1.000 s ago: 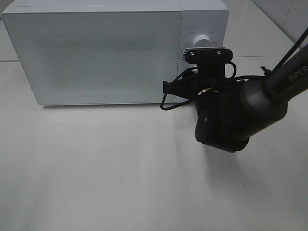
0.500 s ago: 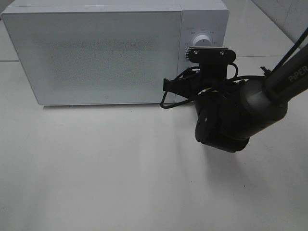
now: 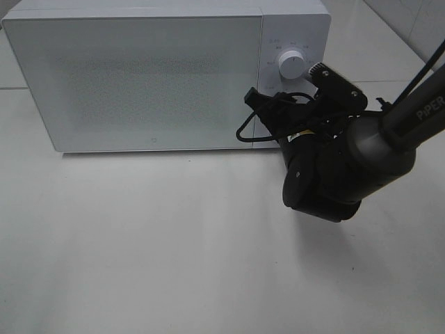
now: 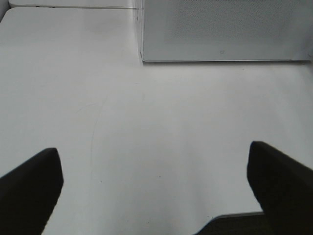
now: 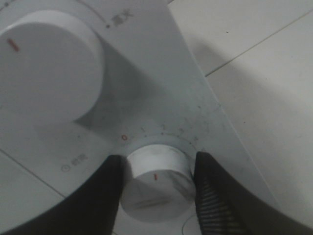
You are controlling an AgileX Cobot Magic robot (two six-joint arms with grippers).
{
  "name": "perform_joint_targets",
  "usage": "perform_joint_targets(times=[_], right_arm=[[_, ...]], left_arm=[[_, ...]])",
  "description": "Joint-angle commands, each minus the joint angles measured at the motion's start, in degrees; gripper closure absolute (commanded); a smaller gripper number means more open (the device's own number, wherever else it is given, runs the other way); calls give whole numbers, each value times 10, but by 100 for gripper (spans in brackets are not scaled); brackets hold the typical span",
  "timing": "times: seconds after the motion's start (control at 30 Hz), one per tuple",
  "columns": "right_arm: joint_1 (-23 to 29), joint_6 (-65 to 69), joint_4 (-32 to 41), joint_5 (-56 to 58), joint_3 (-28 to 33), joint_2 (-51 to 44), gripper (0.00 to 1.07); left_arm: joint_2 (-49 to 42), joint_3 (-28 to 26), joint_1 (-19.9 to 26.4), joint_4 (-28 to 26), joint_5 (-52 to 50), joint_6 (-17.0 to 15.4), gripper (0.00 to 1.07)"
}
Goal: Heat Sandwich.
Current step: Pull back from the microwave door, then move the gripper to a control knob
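The sandwich is not in view. The white microwave [image 3: 153,76] stands at the back of the table with its door closed. My right arm [image 3: 327,167] reaches to its control panel, and in the exterior view the wrist hides the fingers. In the right wrist view my right gripper [image 5: 155,188] is shut on the lower white dial [image 5: 155,178], one dark finger [image 5: 105,196] on each side. The dial's red mark points up, toward the numbers. The upper dial [image 3: 291,64] is free. My left gripper [image 4: 154,166] is open and empty above the bare table.
The white table [image 3: 139,243] stretches in front of the microwave. The left wrist view shows the microwave's lower front corner [image 4: 220,29] ahead of the open fingers. A black cable loop [image 3: 247,132] hangs from the right wrist near the door's edge.
My right wrist has rolled clockwise on the lower dial. The camera mount went from level to tilted, and the upper dial now shows. The left arm has not visibly moved.
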Motion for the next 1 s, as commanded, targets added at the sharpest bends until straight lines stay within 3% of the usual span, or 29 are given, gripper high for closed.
perform_joint_targets(times=[0.03, 0.7, 1.0], right_arm=[[-2, 104, -28, -6, -7, -3, 96], [-2, 586, -40, -9, -7, -3, 94], [-2, 630, -40, -6, -7, -3, 92]], left_arm=[[-10, 2, 1, -5, -7, -3, 10], [-10, 2, 1, -5, -7, -3, 10], [-10, 2, 1, -5, -7, -3, 10]])
